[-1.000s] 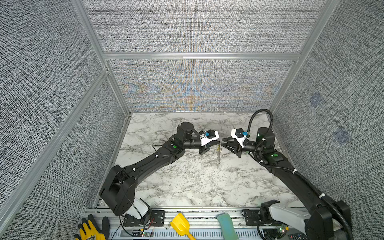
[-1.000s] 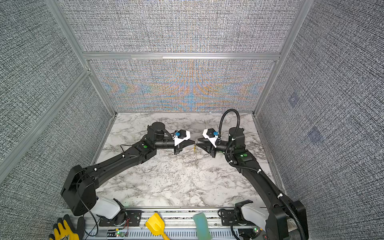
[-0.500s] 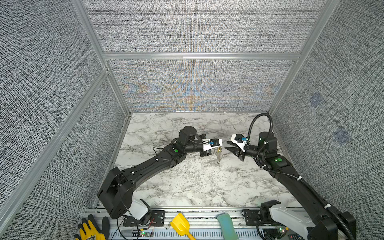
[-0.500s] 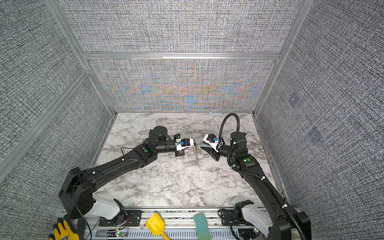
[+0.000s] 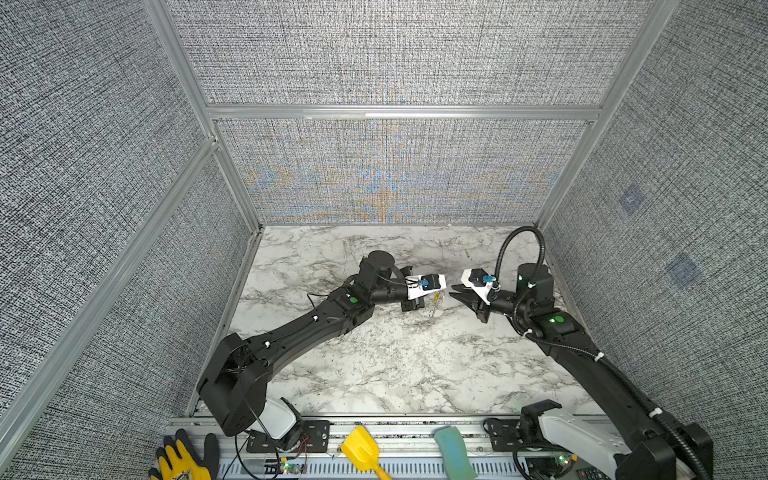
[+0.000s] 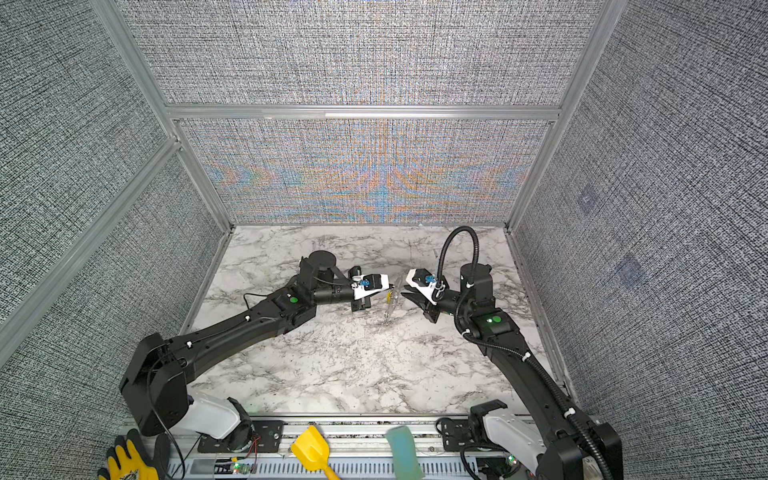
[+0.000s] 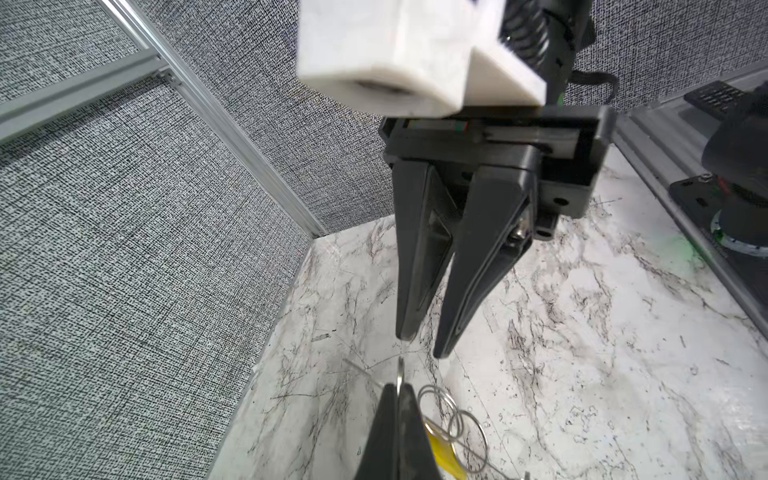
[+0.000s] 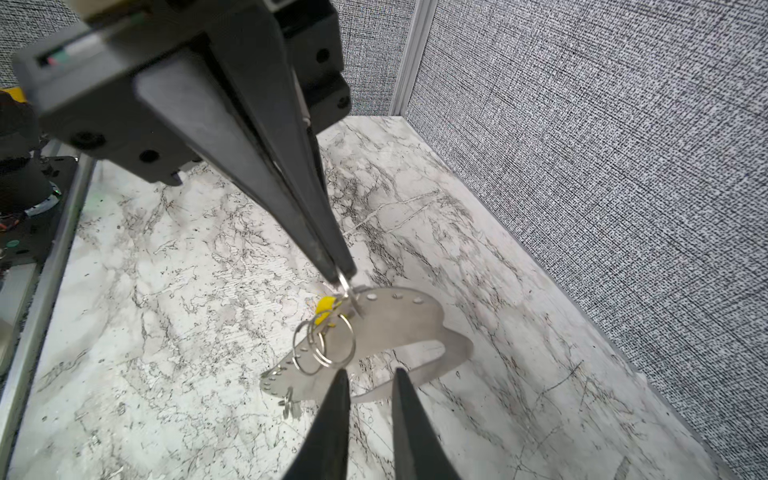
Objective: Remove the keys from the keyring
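**Surroundings.** 1 white-and-grey marble tabletop (image 5: pixel 395 365) is enclosed by grey woven fabric walls (image 5: pixel 104 208). On the front rail, well apart from the work, 1 yellow plastic scoop (image 5: pixel 362 449), 1 pale teal block (image 5: pixel 452 451) and 1 yellow-and-black work glove (image 5: pixel 183 459) are found.

**Keyring.** 1 flat grey metal semi-oval plate (image 8: pixel 395 328), with an oval cut-out and a row of small holes, is seen edge-on in both top views (image 6: pixel 392 303), hung over mid-table between the 2 grippers. Contact with the tabletop cannot be told.

**Attachments.** 3 thin wire rings (image 8: pixel 324 345) and 1 yellow plastic key tag (image 8: pixel 325 308) are bunched against the holed edge, on the side nearest the right fingertips. 1 small grey metal piece (image 8: pixel 289 404) hangs at the plate's far end; its kind cannot be told.

**Left gripper** (image 8: pixel 343 274). It is clenched on the keyring, which is pinched by a small wire loop at its holed edge.

**Right gripper** (image 8: pixel 370 371). The jaws are narrowly parted and nothing is held. The tips are placed just beside the bunched wire rings, opposite the left gripper.
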`<state>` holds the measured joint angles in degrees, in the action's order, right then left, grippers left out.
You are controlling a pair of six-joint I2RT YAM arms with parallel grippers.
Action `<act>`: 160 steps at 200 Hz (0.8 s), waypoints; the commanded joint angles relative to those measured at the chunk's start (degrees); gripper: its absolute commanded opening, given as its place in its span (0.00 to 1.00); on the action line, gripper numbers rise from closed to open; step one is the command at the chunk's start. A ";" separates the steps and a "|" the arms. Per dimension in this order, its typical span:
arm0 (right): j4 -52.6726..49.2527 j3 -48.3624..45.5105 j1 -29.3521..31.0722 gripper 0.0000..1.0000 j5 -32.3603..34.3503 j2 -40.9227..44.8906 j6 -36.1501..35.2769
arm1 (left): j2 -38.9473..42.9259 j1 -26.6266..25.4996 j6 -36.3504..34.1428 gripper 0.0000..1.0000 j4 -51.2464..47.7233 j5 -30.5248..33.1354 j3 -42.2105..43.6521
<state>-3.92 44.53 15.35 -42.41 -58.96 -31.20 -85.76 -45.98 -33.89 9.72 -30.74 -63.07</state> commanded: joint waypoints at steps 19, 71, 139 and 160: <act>0.46 1.08 0.20 0.21 -1.46 0.24 0.83 | -0.90 -0.08 2.72 0.00 -2.24 -2.69 -2.02; 1.11 1.93 0.38 0.18 -2.44 -0.63 1.49 | -1.69 -0.08 2.49 0.00 -4.33 -4.37 -3.21; 0.08 2.26 0.72 0.15 -3.38 -0.80 1.49 | -2.41 -0.09 2.69 0.00 -5.32 -5.38 -4.08; -0.04 2.16 0.82 0.11 -3.50 -0.81 1.45 | -2.58 -0.03 2.61 0.00 -5.66 -5.64 -4.47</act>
<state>-3.88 46.22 16.10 -44.93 -59.77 -29.67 -88.18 -45.98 -31.88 4.21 -34.74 -66.85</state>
